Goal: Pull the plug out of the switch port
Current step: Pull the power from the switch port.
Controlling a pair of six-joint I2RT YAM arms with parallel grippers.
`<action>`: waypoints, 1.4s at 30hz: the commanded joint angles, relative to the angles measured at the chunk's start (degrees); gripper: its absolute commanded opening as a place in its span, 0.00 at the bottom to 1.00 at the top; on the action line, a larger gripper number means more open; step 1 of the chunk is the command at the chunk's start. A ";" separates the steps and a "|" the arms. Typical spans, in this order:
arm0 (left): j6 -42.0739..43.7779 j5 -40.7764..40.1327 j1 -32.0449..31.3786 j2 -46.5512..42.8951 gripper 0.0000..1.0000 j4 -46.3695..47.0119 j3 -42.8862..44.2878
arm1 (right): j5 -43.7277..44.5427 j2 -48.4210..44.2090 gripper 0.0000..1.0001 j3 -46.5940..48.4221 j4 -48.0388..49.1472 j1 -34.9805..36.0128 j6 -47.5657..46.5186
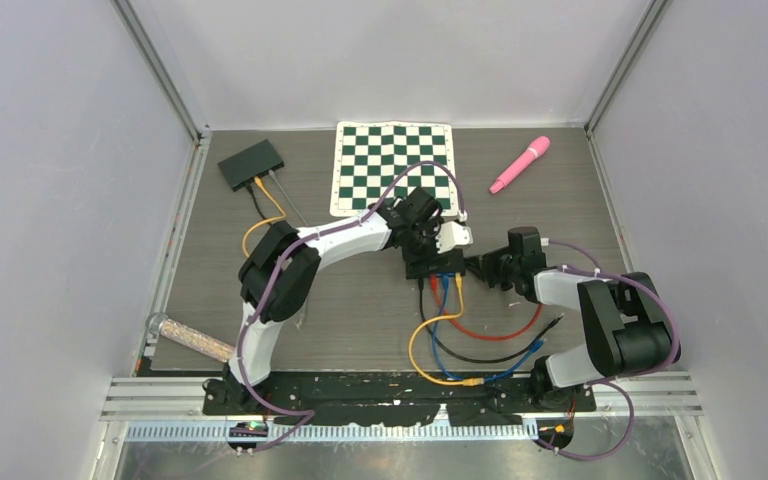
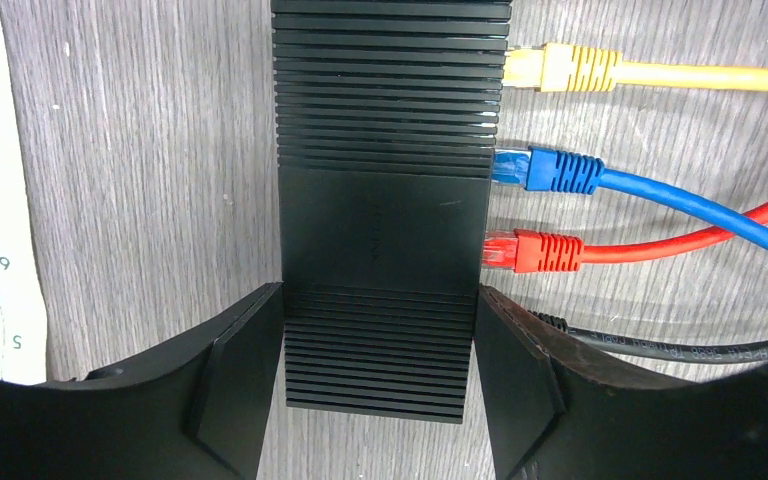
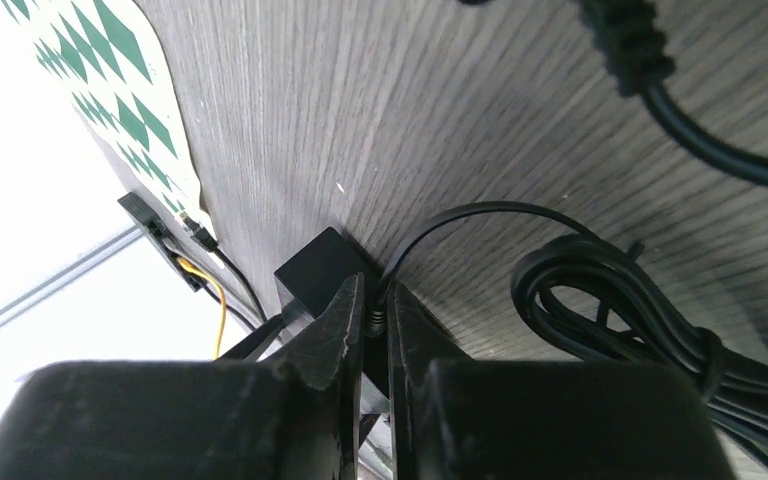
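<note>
A black ribbed switch (image 2: 385, 200) lies on the wooden table, mid-table in the top view (image 1: 438, 266). My left gripper (image 2: 380, 370) is shut on its near end, one finger pressed to each side. Along one side sit a yellow plug (image 2: 560, 68), a blue plug (image 2: 555, 170) and a red plug (image 2: 540, 250). A black cable (image 2: 660, 345) runs in behind my left gripper's finger. My right gripper (image 3: 372, 320) is shut on the small black plug (image 3: 373, 322) at the switch's corner (image 3: 315, 270). It reaches in from the right in the top view (image 1: 475, 266).
A green-and-white chessboard mat (image 1: 393, 165) lies behind the switch, with a pink wand (image 1: 520, 164) to its right. A second black box (image 1: 251, 163) with cables sits back left. Coloured cables (image 1: 470, 345) loop toward the near edge. A clear tube (image 1: 190, 338) lies front left.
</note>
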 commanded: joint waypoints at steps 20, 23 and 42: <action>-1.25 5.00 2.08 -0.13 0.50 -3.92 -1.45 | -5.49 2.11 0.05 3.38 -1.36 -1.67 -8.30; -1.33 5.07 2.20 -0.13 0.50 -3.98 -1.47 | -0.11 0.21 0.05 0.46 1.72 -1.63 -5.54; -2.22 5.83 2.74 -0.58 0.49 -2.50 -2.40 | -6.78 -2.24 0.05 3.45 -7.69 -6.33 -9.24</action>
